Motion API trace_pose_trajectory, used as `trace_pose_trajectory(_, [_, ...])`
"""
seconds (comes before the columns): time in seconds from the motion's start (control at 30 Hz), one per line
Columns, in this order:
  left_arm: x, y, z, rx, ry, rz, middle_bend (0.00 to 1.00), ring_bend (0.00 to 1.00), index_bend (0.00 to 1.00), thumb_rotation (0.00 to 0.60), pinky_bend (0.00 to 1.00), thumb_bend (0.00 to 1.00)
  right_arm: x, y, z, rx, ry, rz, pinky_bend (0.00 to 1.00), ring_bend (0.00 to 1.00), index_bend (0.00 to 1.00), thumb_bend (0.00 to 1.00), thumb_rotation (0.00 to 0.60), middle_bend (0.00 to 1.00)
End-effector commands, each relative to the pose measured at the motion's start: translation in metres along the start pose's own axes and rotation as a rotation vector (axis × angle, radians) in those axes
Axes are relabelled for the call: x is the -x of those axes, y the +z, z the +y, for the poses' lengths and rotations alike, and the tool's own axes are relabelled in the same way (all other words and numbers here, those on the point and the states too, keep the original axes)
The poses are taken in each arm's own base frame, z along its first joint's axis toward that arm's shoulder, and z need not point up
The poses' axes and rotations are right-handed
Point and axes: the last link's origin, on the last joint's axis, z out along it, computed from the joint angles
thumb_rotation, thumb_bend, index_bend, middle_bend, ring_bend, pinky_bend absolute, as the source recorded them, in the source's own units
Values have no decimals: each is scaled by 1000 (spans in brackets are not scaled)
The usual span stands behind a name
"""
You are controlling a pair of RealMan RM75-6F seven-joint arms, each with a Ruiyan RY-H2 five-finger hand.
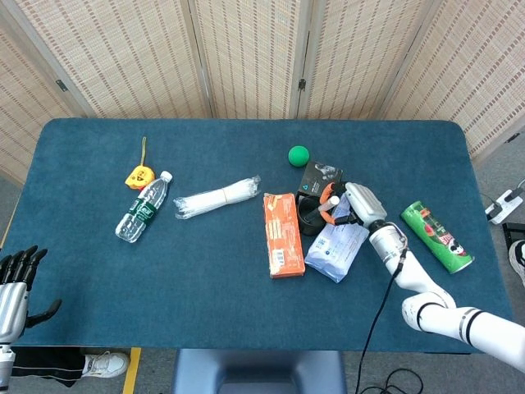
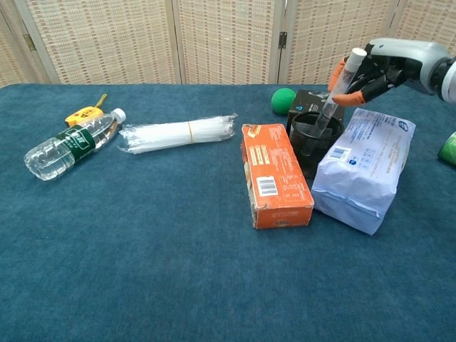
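Observation:
My right hand [image 2: 379,68] [image 1: 353,205] grips a clear tube [image 2: 333,95] with a white cap, orange fingertips wrapped round its upper part. The tube stands steeply tilted, its lower end inside the black cup [image 2: 312,144] [image 1: 310,217]. That cup stands between the orange box [image 2: 276,174] [image 1: 281,234] and the white-blue pouch [image 2: 363,167] [image 1: 335,248]. My left hand [image 1: 16,279] hangs low at the front left, above the table's corner, fingers spread and holding nothing.
A black box [image 2: 318,101] and a green ball [image 2: 283,100] lie behind the cup. A green can [image 1: 436,236] lies to the right. A water bottle [image 1: 143,207], a yellow tape measure [image 1: 139,174] and a clear wrapped bundle [image 1: 217,197] lie to the left.

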Motion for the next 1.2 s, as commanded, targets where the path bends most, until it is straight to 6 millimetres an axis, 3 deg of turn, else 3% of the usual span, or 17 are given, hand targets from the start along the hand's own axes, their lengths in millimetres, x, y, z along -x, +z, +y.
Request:
trace_pose_trajectory(0.03, [0,0,-1,-2,-1,0,96,67,126,600,73,258,6,3,4,13,-14,-10,227,229,707,435,600,411])
trace_pose_trajectory(0.13, [0,-1,-1,-2,-1,0,96,67,127,600,72,258,8,2,7,23,-23,-23,223,205,641,435,600,380])
trace_pose_trajectory(0.2, [0,-1,-2,-4,-2,0,96,67,126,600,72,258,8,0,8,25,-35,-25,209,164,487,429,600,324])
trace_pose_trajectory(0.33, [0,-1,-1,-1,-4,1,96,67,126,600,72,258,4,-6,12,30,-71,-41,170,73,186,322,600,189])
trace_pose_trajectory(0.4, [0,-1,-1,2,-6,3,96,67,126,600,73,258,-1,-11,13,33,-86,-42,155,35,68,249,600,135])
trace_pose_trajectory(0.47, [1,0,0,3,-7,3,95,67,126,600,72,258,-6,-16,14,35,-83,-34,147,13,11,184,600,103])
trace_pose_trajectory(0.67, [1,1,1,9,-7,4,96,67,126,600,72,259,-18,-29,16,34,-78,-11,138,0,0,63,600,54])
trace_pose_trajectory(0.77, [-1,2,2,9,-9,10,96,67,126,600,73,259,-44,-63,22,21,-117,86,137,0,0,68,600,66])
trace_pose_trajectory(0.83, [-2,3,2,11,-11,14,96,67,126,600,72,259,-52,-79,24,19,-157,133,137,2,1,131,600,107])
trace_pose_trajectory(0.9, [-2,4,3,13,-12,16,96,67,126,600,73,258,-59,-99,29,25,-221,200,137,37,79,246,600,179])
trace_pose_trajectory(1.03, [-2,6,5,17,-8,14,96,67,126,600,72,258,-65,-140,39,57,-321,311,154,118,221,309,600,269])
trace_pose_trajectory(1.2, [-2,8,8,22,-1,9,96,67,126,600,73,258,-56,-197,51,95,-359,350,177,152,241,309,600,293])
